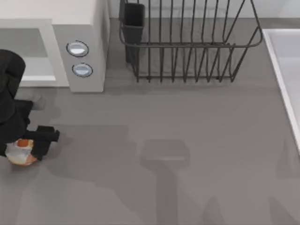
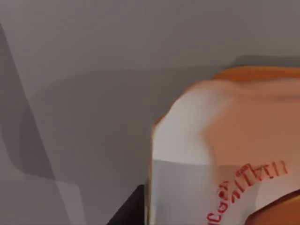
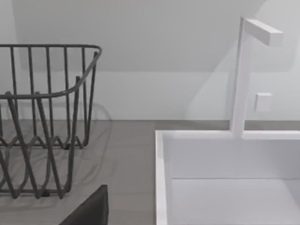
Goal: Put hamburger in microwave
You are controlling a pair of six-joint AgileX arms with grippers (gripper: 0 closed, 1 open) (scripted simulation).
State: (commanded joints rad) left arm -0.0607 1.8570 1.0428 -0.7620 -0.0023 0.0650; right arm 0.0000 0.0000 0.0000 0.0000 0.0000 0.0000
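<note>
Left gripper [image 1: 29,146]: you had it at the table's 8 o'clock edge, low over the hamburger. Its black fingers [image 1: 46,135] sat on either side of the lump, but whether they were clamped on it or only straddling it, you could not tell.

Hamburger [image 1: 21,152]: it sat at 8 o'clock on the grey table [image 1: 178,154], under your left gripper and well short of the microwave. From the left wrist view the hamburger [image 2: 225,154] showed an orange bun edge and a white wrapper with red lettering.

Microwave [image 1: 86,28]: it stood at 10 to 11 o'clock, white, with two round silver-blue knobs [image 1: 78,48] stacked on its side panel. What you could see of its grey cavity [image 1: 23,47] held nothing.

Wire rack [image 1: 187,42]: it stood at 12 o'clock, just beside the microwave, black, with a dark cup-like holder [image 1: 133,21] at its near-left corner. Nothing lay between its wires. The right wrist view showed the wire rack [image 3: 42,122] too.

Sink [image 1: 286,70]: it lay at 2 to 3 o'clock, white. In the right wrist view the sink [image 3: 161,178] basin was bare, with a white faucet [image 3: 243,79] standing at its back rim.

Right gripper: you could not tell the state of its fingers; a dark part [image 3: 89,208] of it edged the right wrist view near the rack.
</note>
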